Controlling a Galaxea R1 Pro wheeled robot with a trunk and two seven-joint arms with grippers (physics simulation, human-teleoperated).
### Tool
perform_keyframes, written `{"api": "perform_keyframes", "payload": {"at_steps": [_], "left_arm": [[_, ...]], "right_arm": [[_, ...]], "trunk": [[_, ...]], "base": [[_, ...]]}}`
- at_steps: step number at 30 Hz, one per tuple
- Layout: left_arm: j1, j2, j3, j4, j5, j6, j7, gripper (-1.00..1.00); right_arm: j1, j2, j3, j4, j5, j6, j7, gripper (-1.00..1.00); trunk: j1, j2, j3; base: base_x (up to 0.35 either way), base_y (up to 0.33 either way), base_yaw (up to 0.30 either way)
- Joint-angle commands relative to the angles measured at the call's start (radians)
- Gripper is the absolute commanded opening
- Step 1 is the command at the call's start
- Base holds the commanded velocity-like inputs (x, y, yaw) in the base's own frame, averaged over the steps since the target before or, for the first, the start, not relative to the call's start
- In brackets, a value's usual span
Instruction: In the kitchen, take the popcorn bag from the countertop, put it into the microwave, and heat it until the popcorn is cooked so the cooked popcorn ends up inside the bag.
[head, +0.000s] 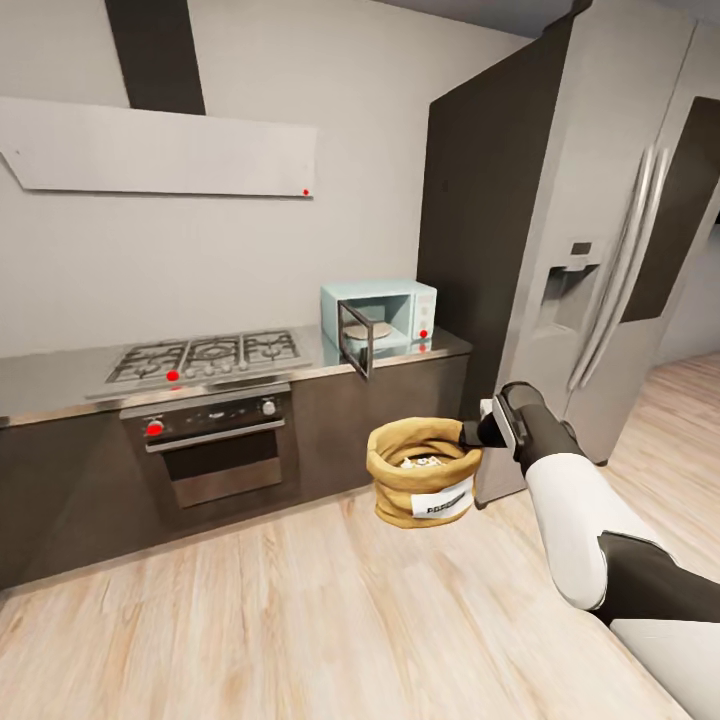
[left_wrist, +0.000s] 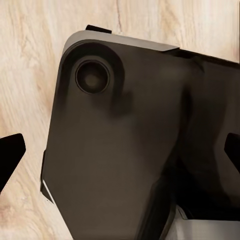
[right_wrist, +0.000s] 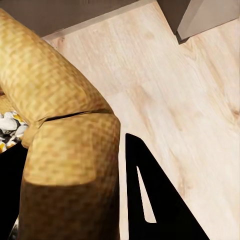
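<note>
Popcorn bag rim pinched in right gripper, off floor.

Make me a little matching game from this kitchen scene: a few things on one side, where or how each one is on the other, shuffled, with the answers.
Things
1. tan cloth popcorn bag
2. pale-blue boxy microwave
3. steel gas hob
4. tall silver fridge

States
A. standing against the right end of the cabinets
B. on the grey countertop, door swung open
C. held by its rim in the right gripper, over the wooden floor
D. set into the countertop above the black built-in oven

Pairs: 1-C, 2-B, 3-D, 4-A
</note>
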Motion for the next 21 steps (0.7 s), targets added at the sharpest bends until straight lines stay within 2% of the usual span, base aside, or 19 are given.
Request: {"api": "perform_keyframes", "payload": {"at_steps": [1,21], "left_arm": [[0.0,0.0,0.001,-0.001,0.004,-0.001,0.001,1.0],[0.0,0.002,0.006,-0.001,0.014,-0.003,0.001,1.0]], "right_arm": [[-0.001,0.001,-0.007,-0.001,0.01,0.003,0.009,-1.0],[-0.001,0.001,-0.007,-0.006,0.01,0.003,0.006,-1.0]], "trunk": [[0.001,0.0,-0.001],[0.001,0.0,-0.001]], "base": [[0.318,-0.101,0.0],[0.3,-0.192,0.0]]}}
